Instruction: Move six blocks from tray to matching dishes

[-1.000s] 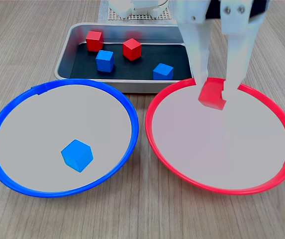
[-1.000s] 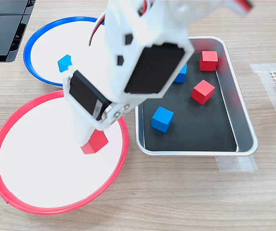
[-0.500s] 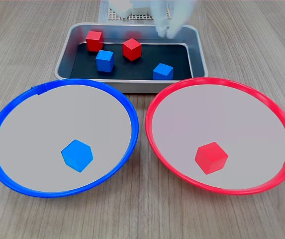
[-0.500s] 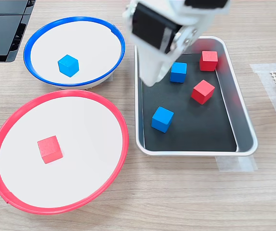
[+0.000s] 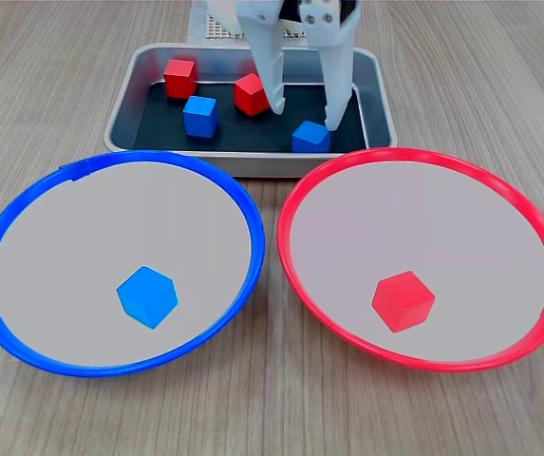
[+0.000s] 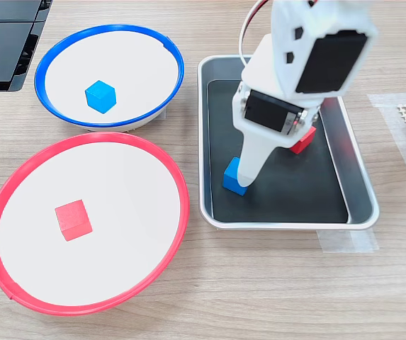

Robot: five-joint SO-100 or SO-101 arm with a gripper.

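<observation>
Two blocks are already sorted: at the lower left of the first exterior view a blue cube (image 5: 147, 296) lies in the blue-rimmed dish (image 5: 25, 204); at the lower right a red cube (image 5: 403, 300) lies in the red-rimmed dish (image 5: 518, 204). Four more sit in the tray (image 5: 124, 90) at the upper centre, on its dark floor; from left to right, a red block (image 5: 179, 78), a blue block (image 5: 200, 116), a second red block (image 5: 250, 93) and a second blue block (image 5: 310, 137). The claw (image 5: 304, 112) hangs spread over the tray's right part, one finger beside the second red block, the other just above the second blue block; it holds nothing. These cubes look light, rigid and matte, so slipping seems unlikely; flat opposite faces are the place to pinch, jaws square to them. The second blue block stands near the tray's front wall, so the fingers would best close across its left and right faces.
</observation>
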